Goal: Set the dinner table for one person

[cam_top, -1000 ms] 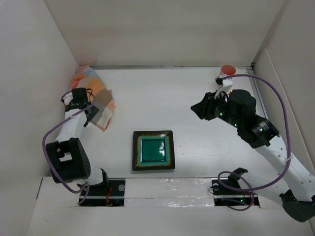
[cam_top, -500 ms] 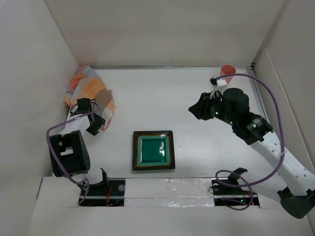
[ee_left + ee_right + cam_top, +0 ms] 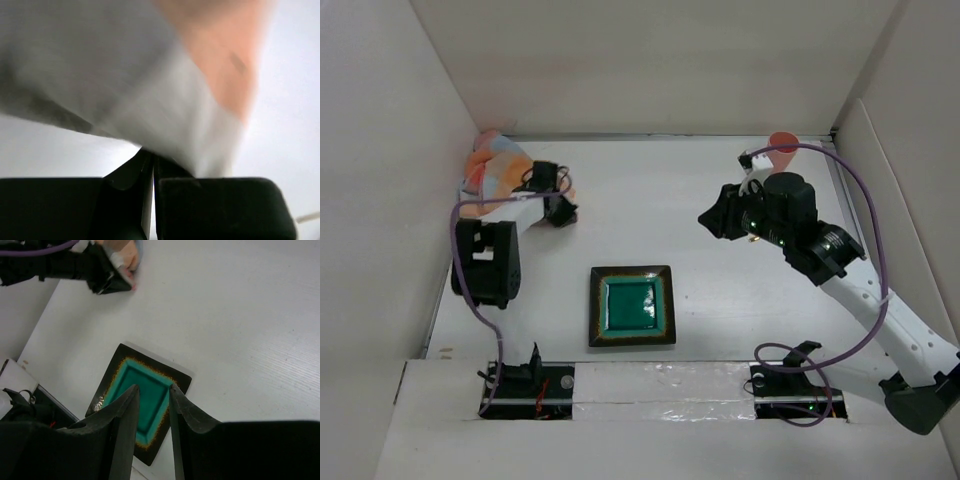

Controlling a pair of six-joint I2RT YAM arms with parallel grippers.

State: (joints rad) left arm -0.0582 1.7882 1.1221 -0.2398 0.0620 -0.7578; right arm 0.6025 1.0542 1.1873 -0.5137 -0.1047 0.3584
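At the far left, the orange-and-grey checked cloth (image 3: pixel 492 168) is bunched against the back corner where the two upright white panels meet, with one end drawn out toward the middle of the counter (image 3: pixel 650 190). The left arm is folded back on itself along that side. The left gripper (image 3: pixel 558 205) sits at the drawn-out end of the cloth, its fingers pressed together with only a thin slit between them. The view from its own wrist is badly blurred, but grey and orange fabric fills it and seems to come out from between the fingertips, so the gripper looks to be pinching the cloth.

Nearer the middle, toward the front edge, a square plate (image 3: pixel 632 306) with a teal centre and a dark rim lies flat on the counter, well apart from the cloth.

To the right and farther back, the right gripper (image 3: pixel 710 218) hangs above the bare surface, pointing toward the centre. Its fingers are spread a little with nothing between them, and the plate shows through the gap in its wrist camera.

In the far right corner an orange cup (image 3: pixel 783 142) stands by the back panel, just beyond the right arm.

The counter itself is the wide matte white surface under all of this, walled by the white panels.
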